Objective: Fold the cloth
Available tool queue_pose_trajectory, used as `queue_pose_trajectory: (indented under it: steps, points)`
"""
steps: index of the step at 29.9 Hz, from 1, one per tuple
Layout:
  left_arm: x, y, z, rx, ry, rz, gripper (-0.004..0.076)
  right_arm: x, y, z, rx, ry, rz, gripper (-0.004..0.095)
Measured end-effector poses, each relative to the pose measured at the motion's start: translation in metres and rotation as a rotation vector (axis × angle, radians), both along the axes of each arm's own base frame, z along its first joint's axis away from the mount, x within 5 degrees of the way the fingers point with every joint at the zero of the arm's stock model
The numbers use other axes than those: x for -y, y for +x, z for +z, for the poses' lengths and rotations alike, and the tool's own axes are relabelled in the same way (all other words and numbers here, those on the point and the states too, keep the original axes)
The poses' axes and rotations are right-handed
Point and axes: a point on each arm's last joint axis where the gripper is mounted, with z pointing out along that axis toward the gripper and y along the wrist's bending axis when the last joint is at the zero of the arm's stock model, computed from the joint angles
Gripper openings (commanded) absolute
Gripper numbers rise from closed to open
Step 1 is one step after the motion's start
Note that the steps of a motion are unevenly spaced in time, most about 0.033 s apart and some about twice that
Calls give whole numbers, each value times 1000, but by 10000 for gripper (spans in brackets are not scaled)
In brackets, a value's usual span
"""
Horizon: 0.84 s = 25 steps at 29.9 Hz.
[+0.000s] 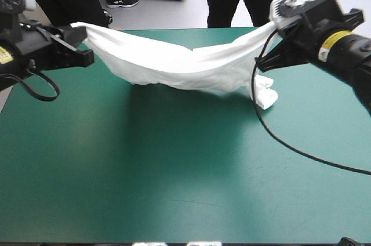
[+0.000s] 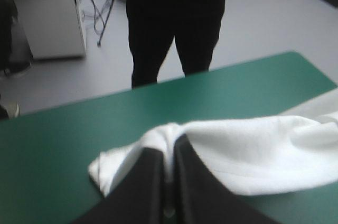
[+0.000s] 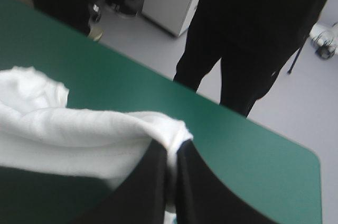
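The white T-shirt (image 1: 179, 63) hangs stretched between my two raised arms over the far half of the teal-green table (image 1: 174, 165). It sags in the middle, and a bunched end (image 1: 265, 92) dangles near the right arm down to the cover. My left gripper (image 1: 78, 28) is shut on the T-shirt's left end; in the left wrist view the black fingers (image 2: 150, 182) pinch white cloth (image 2: 253, 155) at their tips (image 2: 169, 145). My right gripper (image 1: 272, 25) is shut on the right end, with cloth (image 3: 68, 134) folded over its tips (image 3: 171, 147).
The table's far edge (image 2: 158, 89) lies just beyond the held shirt. The near half of the teal-green cover lies bare in front of the hanging cloth.
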Motion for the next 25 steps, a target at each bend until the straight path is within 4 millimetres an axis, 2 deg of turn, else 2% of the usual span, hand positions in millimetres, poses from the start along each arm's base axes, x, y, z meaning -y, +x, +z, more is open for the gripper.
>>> queue_pose_trajectory:
  steps: [3,8,15,20,25]
  points:
    - [-5,-13,24,127,-17,11,-17,13,-12,26,117,42,-23,-17]
    - [-11,-32,50,267,-28,16,-17,29,-31,54,252,108,-36,-17]
    - [-17,-53,75,417,-48,21,-17,39,-48,79,401,182,-21,-17]
    - [-21,-70,97,595,-83,27,-17,44,-59,96,533,235,4,-17]
    - [-25,-79,108,702,-113,42,-17,47,-67,108,642,274,28,-17]
